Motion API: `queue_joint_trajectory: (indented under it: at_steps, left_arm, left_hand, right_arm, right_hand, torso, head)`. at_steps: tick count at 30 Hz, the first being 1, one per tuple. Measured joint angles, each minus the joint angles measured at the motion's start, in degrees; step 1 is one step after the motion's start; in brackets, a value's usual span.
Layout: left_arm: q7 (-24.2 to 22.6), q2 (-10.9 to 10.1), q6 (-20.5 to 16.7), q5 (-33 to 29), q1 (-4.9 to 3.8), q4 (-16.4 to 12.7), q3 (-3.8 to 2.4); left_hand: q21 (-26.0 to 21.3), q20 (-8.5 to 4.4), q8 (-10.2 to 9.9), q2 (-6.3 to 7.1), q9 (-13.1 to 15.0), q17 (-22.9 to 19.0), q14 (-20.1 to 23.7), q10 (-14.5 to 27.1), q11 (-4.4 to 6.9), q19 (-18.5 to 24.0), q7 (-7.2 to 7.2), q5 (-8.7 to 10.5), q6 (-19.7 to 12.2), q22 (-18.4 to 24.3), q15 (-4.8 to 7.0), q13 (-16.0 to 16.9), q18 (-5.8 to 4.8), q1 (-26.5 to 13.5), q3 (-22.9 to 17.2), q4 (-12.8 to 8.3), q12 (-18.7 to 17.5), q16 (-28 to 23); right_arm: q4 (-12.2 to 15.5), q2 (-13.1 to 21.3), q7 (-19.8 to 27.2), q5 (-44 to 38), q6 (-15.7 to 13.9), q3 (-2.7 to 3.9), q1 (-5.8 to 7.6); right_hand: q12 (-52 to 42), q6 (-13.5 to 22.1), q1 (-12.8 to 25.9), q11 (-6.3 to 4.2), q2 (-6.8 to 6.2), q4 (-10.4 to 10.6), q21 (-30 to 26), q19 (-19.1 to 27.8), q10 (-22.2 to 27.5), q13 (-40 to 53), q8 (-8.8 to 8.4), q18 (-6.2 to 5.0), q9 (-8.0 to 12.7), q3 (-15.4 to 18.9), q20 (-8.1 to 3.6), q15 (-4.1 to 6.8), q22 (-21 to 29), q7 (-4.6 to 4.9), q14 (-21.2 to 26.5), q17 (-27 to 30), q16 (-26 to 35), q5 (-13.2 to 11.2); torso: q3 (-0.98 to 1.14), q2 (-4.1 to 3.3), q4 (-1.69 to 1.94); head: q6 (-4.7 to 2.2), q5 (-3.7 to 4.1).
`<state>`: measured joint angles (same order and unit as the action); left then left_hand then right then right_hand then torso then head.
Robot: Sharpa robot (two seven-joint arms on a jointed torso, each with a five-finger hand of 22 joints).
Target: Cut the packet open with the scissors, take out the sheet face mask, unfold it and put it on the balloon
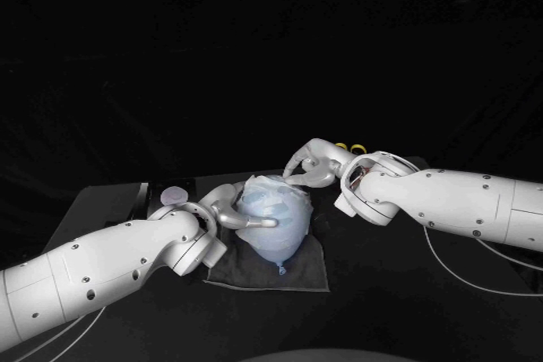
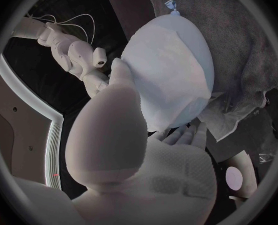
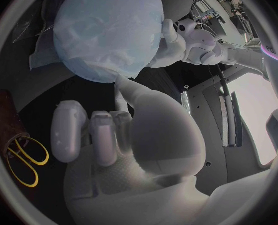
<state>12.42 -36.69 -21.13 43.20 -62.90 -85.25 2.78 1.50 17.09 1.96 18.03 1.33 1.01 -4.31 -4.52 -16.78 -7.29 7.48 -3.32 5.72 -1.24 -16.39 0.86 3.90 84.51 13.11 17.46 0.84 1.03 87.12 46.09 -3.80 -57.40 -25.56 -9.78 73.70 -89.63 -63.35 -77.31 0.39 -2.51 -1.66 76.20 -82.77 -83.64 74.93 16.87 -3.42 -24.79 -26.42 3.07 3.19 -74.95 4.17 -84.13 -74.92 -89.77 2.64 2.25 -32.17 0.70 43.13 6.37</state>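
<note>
Black desk (image 1: 113, 209) lies under everything. Left hand (image 1: 243, 213) cups the balloon (image 1: 278, 248) between thumb and fingers. Right hand (image 1: 309, 170) pinches the face mask's edge between thumb and forefinger at the balloon's far end. Sheet face mask (image 1: 277, 199) drapes over the balloon, which rests on a dark cloth (image 1: 304, 272). Scissors (image 3: 23, 157) lie just beside the right hand.

One balloon (image 1: 279, 248); one sheet face mask (image 1: 271, 199); one pair of scissors (image 3: 23, 157); one dark cloth (image 1: 297, 274); two hands: left hand (image 1: 240, 214), right hand (image 1: 307, 170).
</note>
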Motion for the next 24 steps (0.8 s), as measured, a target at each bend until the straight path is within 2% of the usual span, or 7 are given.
queue_joint_trajectory:
  at_steps: [10,19,21,23,24]
  left_arm:
    - [0.02,-0.09,0.1,0.02,0.0,-0.05,0.03]
    - [0.05,-0.09,0.15,0.09,0.0,-0.02,0.04]
    - [0.05,-0.08,0.15,0.11,0.0,-0.02,0.04]
    - [0.06,-0.08,0.16,0.13,-0.01,-0.01,0.04]
    - [0.06,-0.08,0.17,0.14,-0.01,-0.01,0.04]
  left_hand:
    - [0.0,0.0,0.0,0.0,0.0,0.0,0.21,0.0,0.0,0.0,0.0,0.0,0.0,0.0,-0.21,0.0,0.0,0.0,0.0,0.0,0.0,0.0]
    - [0.0,0.0,0.0,0.0,0.0,0.0,0.21,0.0,0.0,0.0,0.0,0.0,0.0,0.0,-0.21,0.01,0.0,0.0,0.0,0.0,0.0,0.0]
    - [0.0,0.0,0.0,0.0,0.0,0.0,0.21,0.0,0.0,0.0,0.0,0.0,0.0,0.0,-0.21,0.01,0.0,0.0,0.0,0.0,0.0,0.0]
    - [0.0,0.0,0.0,0.0,0.0,0.0,0.21,0.0,0.0,0.0,0.0,0.0,0.0,0.0,-0.21,0.01,0.0,0.0,0.0,0.0,0.0,0.0]
    - [0.0,0.0,0.0,0.0,0.0,0.0,0.21,0.0,0.0,0.0,0.0,0.0,0.0,0.0,-0.21,0.01,0.0,0.0,0.0,0.0,0.0,0.0]
  right_arm:
    - [-1.9,-0.21,0.01,1.94,-2.17,-0.02,-0.05]
    - [-2.54,-0.64,-0.35,2.6,-2.8,0.01,-0.04]
    - [-2.51,-0.56,-0.37,3.02,-2.69,0.01,-0.03]
    - [-2.23,-0.24,-0.33,3.69,-2.39,0.02,-0.01]
    - [-2.04,-0.05,-0.28,4.02,-2.19,0.02,-0.01]
  right_hand:
    - [-0.17,0.13,0.41,0.0,0.4,-0.47,0.23,-0.2,0.0,0.02,0.32,0.01,-0.5,-0.95,-0.2,-0.01,0.03,-0.09,0.0,-0.03,0.15,-0.02]
    - [-0.17,0.28,0.77,-0.01,0.26,-0.88,0.23,-0.2,0.0,0.01,0.65,0.0,-0.66,-1.82,-0.2,-0.02,0.04,-0.14,0.01,-0.02,-0.04,-0.13]
    - [-0.17,2.16,2.43,-0.01,0.32,-0.49,-0.45,0.0,0.0,0.0,0.78,0.01,-1.39,-2.23,-0.4,-0.02,0.03,0.27,0.01,0.01,-0.03,-0.13]
    - [-0.16,5.1,6.22,0.2,-0.26,1.46,-0.88,0.26,-0.05,0.0,-1.13,0.01,-0.98,-0.65,-0.14,-0.32,0.02,1.56,0.16,0.02,-0.03,-0.07]
    - [-0.16,6.2,8.14,0.57,-1.07,2.63,-0.88,0.55,0.31,-0.01,-2.15,0.01,-0.43,0.39,0.14,-0.87,0.02,2.07,0.18,0.02,-0.03,-0.07]
  torso:
    - [0.03,0.0,0.01]
    - [0.0,0.0,0.01]
    - [0.0,0.0,0.02]
    - [-0.01,0.0,0.02]
    - [-0.03,0.0,0.02]
  head:
    - [0.1,0.02]
    - [0.09,-0.02]
    - [0.08,-0.02]
    - [0.01,0.03]
    - [-0.03,0.05]
